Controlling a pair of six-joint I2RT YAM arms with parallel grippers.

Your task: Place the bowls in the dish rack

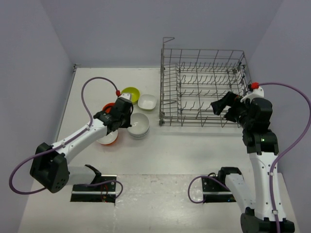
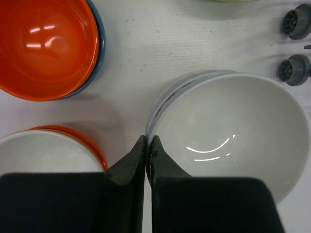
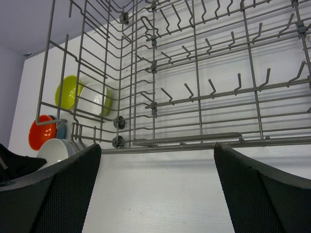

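Bowls (image 1: 141, 127) are gathered on the left half of the tabletop (image 1: 170, 155), all outside the dish rack (image 1: 204, 87), which stands at the far right with its wire tines bare.

The yellow-green bowl (image 1: 130, 92) is farthest back. The white squarish bowl (image 1: 147, 101) lies just to its right, near the rack's left wall. In front of these sits the white round bowl (image 2: 233, 141); the left wrist view shows at least 2 rims there, so it tops a small nested stack. To its left, an orange bowl (image 2: 43, 43) rests inside a blue bowl (image 2: 99, 43), of which only a thin edge shows. Nearest of all is the orange bowl with white inside (image 2: 48, 150), just beside the white stack but apart from it.

The left end effector (image 2: 148, 141) reaches over this cluster, its 2 fingers drawn almost together and pinching the near-left rim of the white round bowl, 1 finger inside the rim and 1 outside. The bowl is level on its stack.

The right end effector (image 3: 158, 148) hovers at the near right corner of the dish rack, pointing left across it. Its fingers (image 3: 58, 194) are spread as wide as they go and hold nothing. Through the wires its camera sees the yellow-green, white and orange bowls beyond the rack's left side. 2 small grey wheels (image 2: 294, 70) on the rack's base show just right of the white stack.
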